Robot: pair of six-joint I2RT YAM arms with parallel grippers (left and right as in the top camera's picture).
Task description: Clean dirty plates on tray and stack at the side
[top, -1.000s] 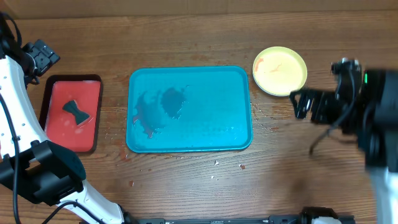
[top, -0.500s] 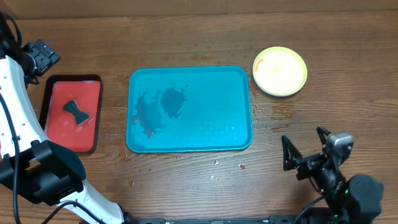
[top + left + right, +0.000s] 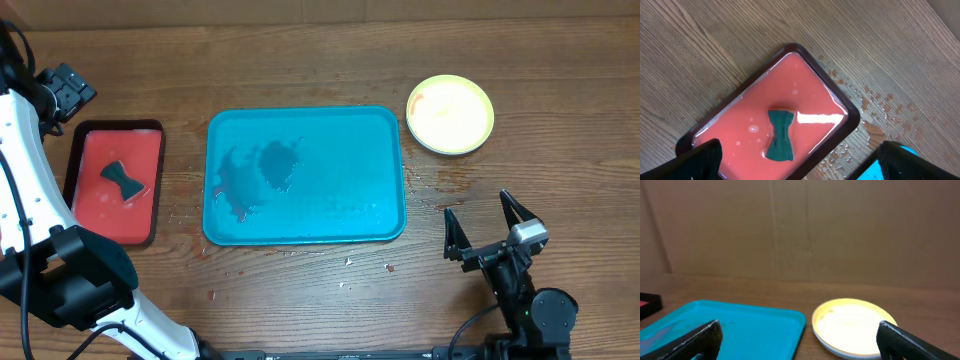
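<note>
The teal tray [image 3: 305, 225] lies mid-table with no plates on it, only wet patches. A yellow-green plate [image 3: 450, 113] sits on the table just right of the tray's far corner, with a faint red-orange smear near its left rim. It also shows in the right wrist view [image 3: 852, 327], with a pale edge under it. The white and light blue plates do not show separately. My right gripper [image 3: 478, 218] is open and empty near the front right, facing the plate and tray [image 3: 740, 325]. My left gripper [image 3: 800, 147] is open above the red tray.
A red, dark-rimmed tray [image 3: 95, 215] at the left holds pink liquid and a dark green bow-shaped sponge [image 3: 124, 180], also in the left wrist view [image 3: 780, 135]. Water drops and crumbs dot the wood around the teal tray. A cardboard wall stands behind the table.
My right arm has pulled back from beside the yellow-green plate to the front right of the table, gripper open and empty. The left arm and plate have not moved.
</note>
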